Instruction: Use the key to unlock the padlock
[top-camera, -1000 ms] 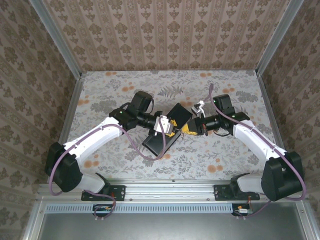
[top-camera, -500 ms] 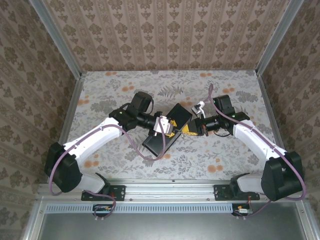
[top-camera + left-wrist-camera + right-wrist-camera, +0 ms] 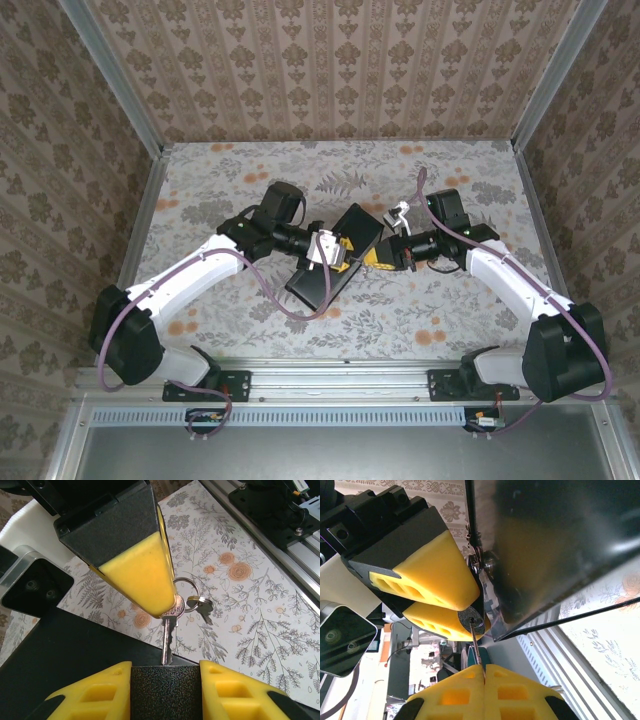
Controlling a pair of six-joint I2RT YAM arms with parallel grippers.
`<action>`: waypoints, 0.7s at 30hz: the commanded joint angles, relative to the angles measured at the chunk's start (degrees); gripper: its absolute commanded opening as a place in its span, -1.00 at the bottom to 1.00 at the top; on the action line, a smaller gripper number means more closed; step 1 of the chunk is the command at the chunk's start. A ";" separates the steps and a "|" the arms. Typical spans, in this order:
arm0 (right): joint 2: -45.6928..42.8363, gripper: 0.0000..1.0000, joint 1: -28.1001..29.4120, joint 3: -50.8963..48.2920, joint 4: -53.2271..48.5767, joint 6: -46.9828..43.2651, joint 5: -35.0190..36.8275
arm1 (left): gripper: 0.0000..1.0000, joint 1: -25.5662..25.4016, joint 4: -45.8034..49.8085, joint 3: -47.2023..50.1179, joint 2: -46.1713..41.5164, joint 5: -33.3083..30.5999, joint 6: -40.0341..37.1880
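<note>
In the left wrist view my left gripper point(image 3: 165, 668) is shut on the padlock point(image 3: 165, 694), a small dark speckled block between the yellow fingers. The silver key point(image 3: 168, 636) points straight down with its tip at the padlock's top face. My right gripper point(image 3: 484, 669) is shut on the key's head; its thin blade point(image 3: 475, 647) reaches the keyhole in the padlock's dark oval end point(image 3: 473, 619). A key ring point(image 3: 188, 591) with a second key hangs beside the head. From above, both grippers point(image 3: 336, 252) point(image 3: 373, 258) meet over the black box point(image 3: 312, 286).
The black box point(image 3: 560, 545) is tilted right under and beside both grippers. Open floral tabletop point(image 3: 430, 310) lies in front of and behind them. Patterned walls enclose the table, and a metal rail point(image 3: 340, 368) runs along the near edge.
</note>
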State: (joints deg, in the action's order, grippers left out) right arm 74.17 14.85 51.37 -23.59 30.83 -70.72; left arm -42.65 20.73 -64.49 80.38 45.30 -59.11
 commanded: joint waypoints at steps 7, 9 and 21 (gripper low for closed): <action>1.52 -1.00 0.92 1.63 1.76 0.93 -0.12 | -0.74 -0.03 -4.43 -0.82 -2.33 4.19 0.06; 1.97 -1.00 1.21 2.35 1.46 0.92 -0.06 | -0.74 -0.07 -4.38 -0.83 -2.25 4.33 0.12; 1.94 -1.00 2.82 3.98 3.35 2.54 -0.06 | -0.75 -0.39 -4.38 -0.74 -1.63 4.56 0.14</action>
State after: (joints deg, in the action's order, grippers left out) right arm 75.88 16.08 52.66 -22.90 32.64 -70.43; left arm -42.22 21.32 -64.49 80.38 45.10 -58.72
